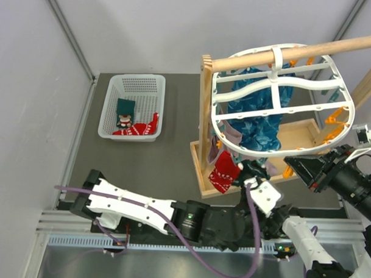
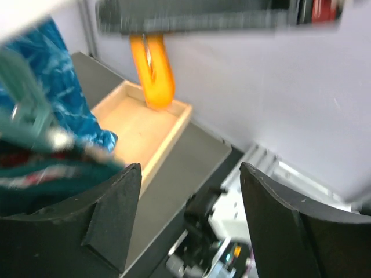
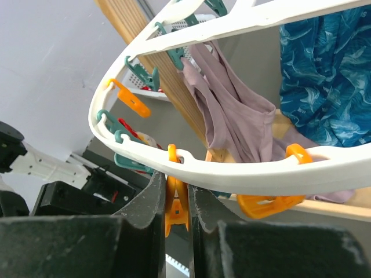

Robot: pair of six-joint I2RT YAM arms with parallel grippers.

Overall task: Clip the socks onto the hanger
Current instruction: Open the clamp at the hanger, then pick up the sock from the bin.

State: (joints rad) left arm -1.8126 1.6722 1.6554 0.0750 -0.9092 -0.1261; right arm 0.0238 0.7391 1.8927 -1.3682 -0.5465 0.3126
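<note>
Your right end effector (image 3: 177, 197) pinches an orange clip (image 3: 177, 217) on the hanger (image 3: 243, 172). Your left end effector (image 2: 191, 214) gapes wide. The red sock (image 1: 222, 175) hangs at the near rim. If the pinch slips, the clip could snap shut.

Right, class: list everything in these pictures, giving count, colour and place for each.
socks: at least three; one red-and-white hanging at the hanger's near-left rim, red ones and one dark green in the basket.
hanger: one, white, hung on the wooden stand's rod.
orange clips: several, orange, along the hanger's rim.
teal clips: several, teal-green, same rim.
teal-blue cloth: one, hanging under the hanger.
mauve cloth: one, hanging beside the teal-blue cloth.
basket: one, white, far left of the table.
wooden stand: one, pale wood, right of the basket.
table: one, dark grey.
left pincer: one, black, open, by the hanger's near rim.
right pincer: one, black, closed on an orange clip.
</note>
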